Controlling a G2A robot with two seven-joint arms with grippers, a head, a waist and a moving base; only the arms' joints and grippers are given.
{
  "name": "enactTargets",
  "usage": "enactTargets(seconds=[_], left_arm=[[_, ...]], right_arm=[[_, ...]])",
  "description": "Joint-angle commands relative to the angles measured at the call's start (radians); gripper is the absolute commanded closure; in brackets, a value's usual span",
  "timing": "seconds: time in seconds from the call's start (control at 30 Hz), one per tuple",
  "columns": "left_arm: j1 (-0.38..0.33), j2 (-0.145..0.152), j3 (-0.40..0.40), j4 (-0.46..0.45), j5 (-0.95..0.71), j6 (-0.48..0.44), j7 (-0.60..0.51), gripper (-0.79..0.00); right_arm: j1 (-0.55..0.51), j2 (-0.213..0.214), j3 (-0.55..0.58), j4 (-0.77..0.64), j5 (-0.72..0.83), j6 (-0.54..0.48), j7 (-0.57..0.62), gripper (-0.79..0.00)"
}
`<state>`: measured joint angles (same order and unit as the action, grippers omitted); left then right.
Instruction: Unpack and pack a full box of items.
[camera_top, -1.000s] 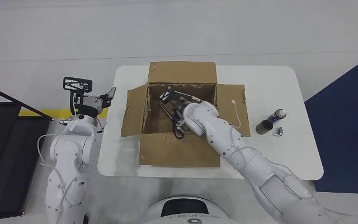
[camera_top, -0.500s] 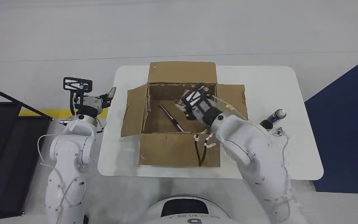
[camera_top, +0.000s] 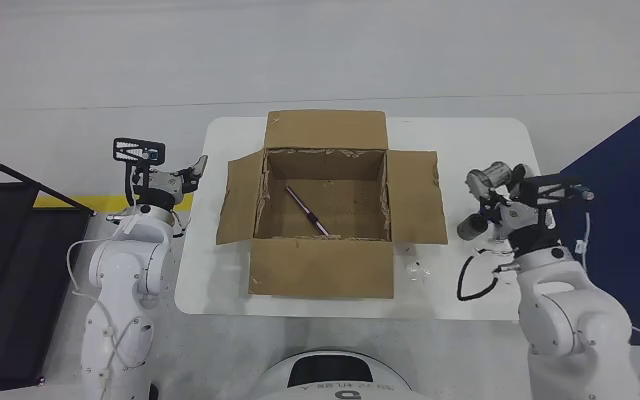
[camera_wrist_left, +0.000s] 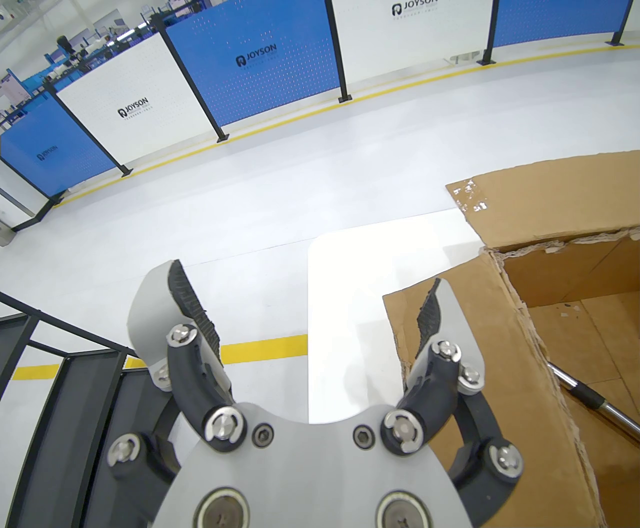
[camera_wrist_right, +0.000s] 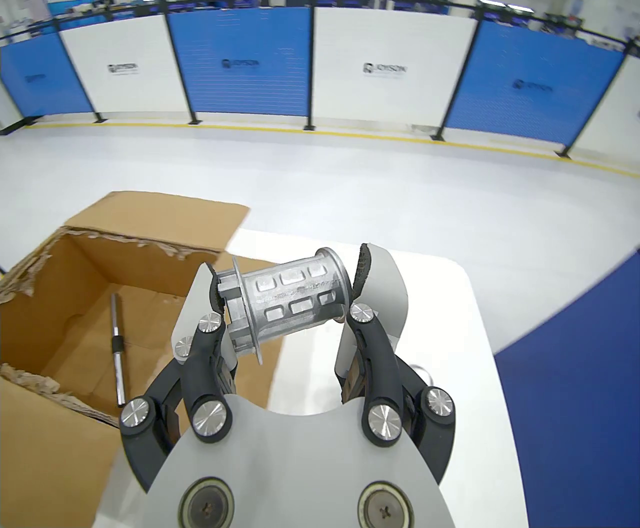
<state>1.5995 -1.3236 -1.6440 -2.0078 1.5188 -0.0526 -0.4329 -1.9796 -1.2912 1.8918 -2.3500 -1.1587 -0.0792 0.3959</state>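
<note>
The open cardboard box (camera_top: 325, 130) stands mid-table with a thin metal rod (camera_top: 307, 210) lying on its floor. My right gripper (camera_wrist_right: 287, 295) is shut on a silver ribbed metal cylinder (camera_wrist_right: 282, 305) with a flange, held above the table's right side, to the right of the box (camera_wrist_right: 150, 220). From above, that gripper (camera_top: 490, 185) hangs over the right edge area. My left gripper (camera_wrist_left: 305, 305) stands open with nothing in it, off the table's left edge beside the box's left flap (camera_wrist_left: 500, 350). The rod (camera_wrist_left: 590, 395) shows past that flap.
A dark can (camera_top: 468, 227) stands on the table under the right gripper. A black cable (camera_top: 470, 280) hangs from my right arm over the table's right front area, and a small clear piece (camera_top: 415, 270) lies by the box's front right corner. A black rack (camera_top: 30, 240) stands left of the table.
My right arm has come up out of the box and swung right with the metal cylinder in its gripper. The black cable went with it to the table's right side. The left arm kept still.
</note>
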Motion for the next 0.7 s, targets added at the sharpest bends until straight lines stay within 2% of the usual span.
enactTargets(seconds=[0.0, 0.1, 0.5, 0.57, 0.67], left_arm=[[0.0, 0.0, 0.0, 0.0, 0.0, 0.0, 0.0, -0.785], [0.0, 0.0, 0.0, 0.0, 0.0, 0.0, 0.0, -0.785], [0.0, 0.0, 0.0, 0.0, 0.0, 0.0, 0.0, -0.785], [0.0, 0.0, 0.0, 0.0, 0.0, 0.0, 0.0, -0.785], [0.0, 0.0, 0.0, 0.0, 0.0, 0.0, 0.0, -0.785]], right_arm=[[-0.066, -0.005, 0.094, 0.0, 0.056, 0.04, 0.003, 0.0], [-0.12, -0.012, 0.168, 0.002, 0.092, 0.104, 0.008, 0.0], [-0.118, -0.012, 0.164, 0.009, 0.109, 0.097, 0.012, 0.0], [-0.106, -0.012, 0.177, 0.03, 0.197, 0.077, 0.068, 0.0], [-0.041, 0.0, 0.244, 0.102, 0.272, 0.087, 0.247, 0.0]])
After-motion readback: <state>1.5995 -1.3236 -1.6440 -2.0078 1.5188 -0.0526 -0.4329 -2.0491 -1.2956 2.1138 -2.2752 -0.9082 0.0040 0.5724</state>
